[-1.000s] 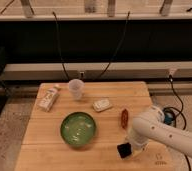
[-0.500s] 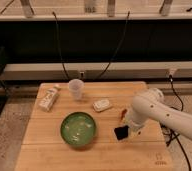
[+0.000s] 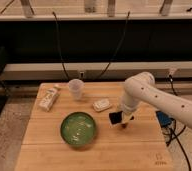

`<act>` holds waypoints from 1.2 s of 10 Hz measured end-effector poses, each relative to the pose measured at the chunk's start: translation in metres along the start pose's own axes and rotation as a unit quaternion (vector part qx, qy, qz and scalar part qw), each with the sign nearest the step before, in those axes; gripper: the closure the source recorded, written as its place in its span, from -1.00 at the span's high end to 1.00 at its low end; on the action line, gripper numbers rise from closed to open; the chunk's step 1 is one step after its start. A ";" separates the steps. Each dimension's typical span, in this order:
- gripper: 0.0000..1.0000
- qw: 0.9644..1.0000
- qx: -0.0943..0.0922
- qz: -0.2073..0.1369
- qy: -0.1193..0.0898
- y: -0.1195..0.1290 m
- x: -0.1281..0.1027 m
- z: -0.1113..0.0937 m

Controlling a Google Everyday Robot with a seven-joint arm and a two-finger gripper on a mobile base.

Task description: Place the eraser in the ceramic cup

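Shifted since half a second ago: black two-finger gripper (image 3: 118,118), now farther from the table's front edge and nearer its middle; white arm (image 3: 149,92) drawn up and leftward with it. Nothing else moved.

Left to right, on one pale wooden slatted table (image 3: 44,150):

One white carton-like bottle (image 3: 49,99), set aslant near the left edge, toward the back.

One plain whitish handleless ceramic cup (image 3: 76,89), upright near the back edge, just right of the bottle and apart from it. Inside not readable.

One wide green round bowl (image 3: 78,128), in front of the cup, in the front half of the table, apart from both cup and bottle.

One white flat rectangular block (image 3: 102,104), lying flat between cup and gripper, just beyond the bowl's right rim, not touching it.

One gripper, low over the boards, just right of the block and of the bowl, pointing down. Grip state: cannot tell.

One small reddish-brown oblong eraser (image 3: 124,123), seen only as a dark reddish trace at the gripper's lower right edge, mostly covered. Held or lying beneath: cannot tell. Well apart from the ceramic cup, not in it.

One arm, entering from the right edge, bent over the table's right half.

Behind the table: two black cables (image 3: 59,45), hanging down toward the back ledge.
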 end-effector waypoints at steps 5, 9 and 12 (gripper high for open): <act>-0.98 1.000 0.002 -0.008 0.005 -0.068 -0.015 -0.020; -0.98 1.000 0.005 -0.030 0.004 -0.102 -0.056 -0.063; -0.98 0.999 0.008 -0.046 0.001 -0.125 -0.076 -0.073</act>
